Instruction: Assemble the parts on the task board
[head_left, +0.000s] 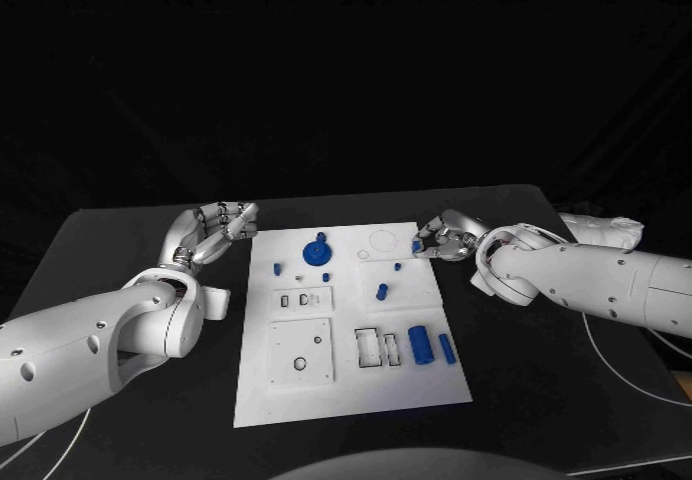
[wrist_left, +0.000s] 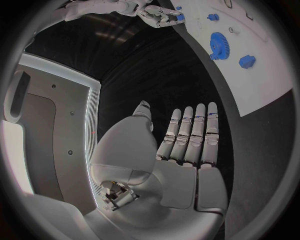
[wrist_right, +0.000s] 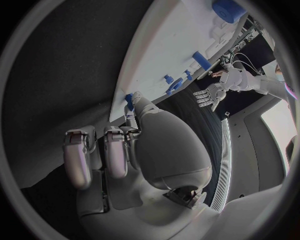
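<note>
We start with the white rectangular task board (head_left: 351, 390) lying flat in the middle of the black table (head_left: 130, 240), a stiff plate that we judge needs no holding. On it lie the blue plastic parts: the toothed blue gear (head_left: 316, 249) near the far edge, the stubby blue cylinder (head_left: 421, 345) beside the slim blue bar (head_left: 447, 347) near the front right, and a small blue peg (head_left: 381, 291) mid-board. They look light, rigid and smooth, so we judge a fingertip pinch across the sides suits them best. Our right hand (head_left: 444, 241) pinches a tiny blue piece (wrist_right: 129, 98) at the board's far right edge. Our left hand (head_left: 219, 226) hovers off the board, fingers partly curled, side by side, holding nothing.
</note>
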